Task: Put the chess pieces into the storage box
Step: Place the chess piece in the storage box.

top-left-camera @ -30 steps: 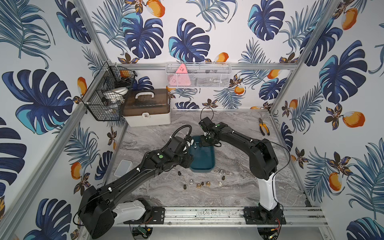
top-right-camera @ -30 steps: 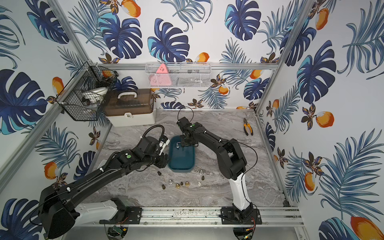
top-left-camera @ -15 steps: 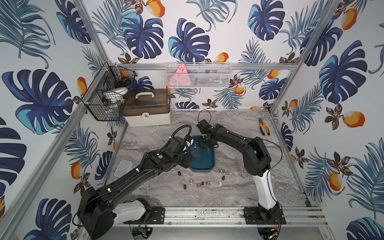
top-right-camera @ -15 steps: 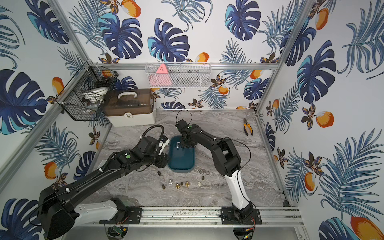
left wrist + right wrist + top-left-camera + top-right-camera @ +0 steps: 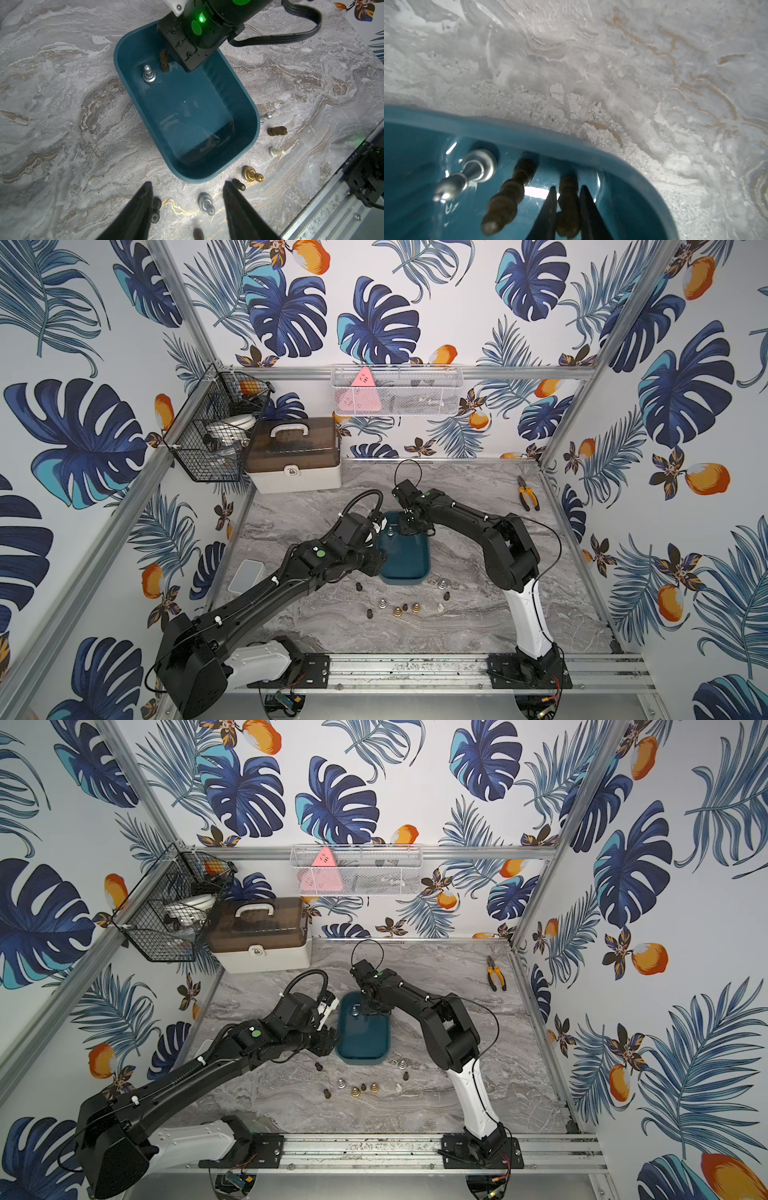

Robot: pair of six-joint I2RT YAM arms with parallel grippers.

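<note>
1. Plainly, the storage box [image 5: 409,568] sat near the middle of the bench [image 5: 498,626], with its long sides running from the front edge toward the back edge.
2. The right gripper [image 5: 568,192] reached down into the box's back end, its fingers pinched on an upright dark brown piece [image 5: 568,209] (whether its base touched the box floor, I could not tell).
3. Just beside that piece, along the box's back wall, stood a second brown piece [image 5: 508,195] and a silver pawn [image 5: 148,74], both upright.
4. The left gripper [image 5: 187,184] hovered by the box's front left corner, its jaws apart with nothing between them.
5. Nine loose chess pieces [image 5: 397,612] were scattered on the bench between the box and the front edge: dark, silver and gold ones, plus one white piece [image 5: 440,607].
6. A white case [image 5: 297,472] stood in the bench's back left corner, and pliers [image 5: 527,497] lay near the right edge toward the back.
</note>
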